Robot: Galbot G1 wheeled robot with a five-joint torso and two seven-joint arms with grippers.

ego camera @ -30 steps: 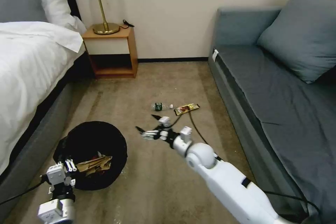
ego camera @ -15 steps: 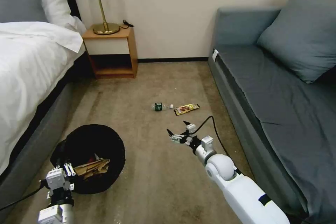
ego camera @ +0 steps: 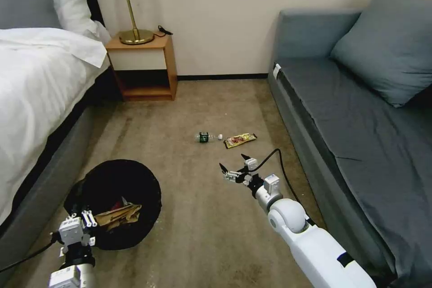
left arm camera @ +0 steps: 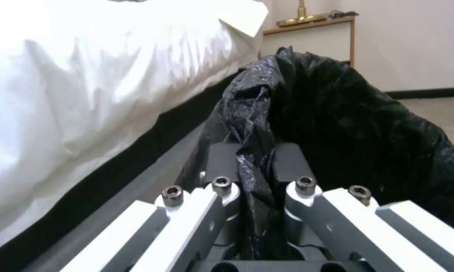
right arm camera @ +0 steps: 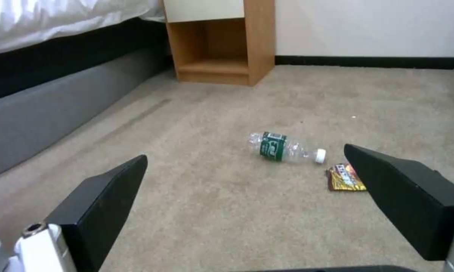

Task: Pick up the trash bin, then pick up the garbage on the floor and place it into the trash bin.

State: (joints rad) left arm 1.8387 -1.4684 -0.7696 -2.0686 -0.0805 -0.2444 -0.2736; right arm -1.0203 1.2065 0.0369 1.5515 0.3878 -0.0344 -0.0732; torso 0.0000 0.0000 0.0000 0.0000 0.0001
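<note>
Head view, trash bin: the trash bin [ego camera: 114, 202], lined with a crinkled black bag, sits low at the robot's left, beside the grey base of the bed [ego camera: 40, 99].
Head view, bin contents: a tan crumpled paper bag [ego camera: 118, 214] lies inside, with a scrap of red just above it.
Head view, left gripper: the left gripper [ego camera: 85, 222] is at the bin's near rim, its fingers drawn together on the bag's edge.
Head view, right gripper: the right gripper [ego camera: 233, 167] hovers over the carpet [ego camera: 193, 234] with its fingers spread and nothing between them.
Head view, garbage on floor: a clear bottle [ego camera: 208, 137] with a green label lies on its side, and a yellow-brown wrapper [ego camera: 240, 140] lies just beside it, both beyond the right gripper.
Left wrist view, grip: the left gripper's fingers [left arm camera: 222, 166] pinch a fold of the black bag at the bin's rim [left arm camera: 338, 113]; the bed's white sheet is alongside.
Right wrist view, floor: between the wide-open black fingers [right arm camera: 106, 204] the bottle [right arm camera: 282, 147] and the wrapper [right arm camera: 344, 177] lie on the carpet, apart from the gripper, with a wooden nightstand [right arm camera: 222, 41] behind.
</note>
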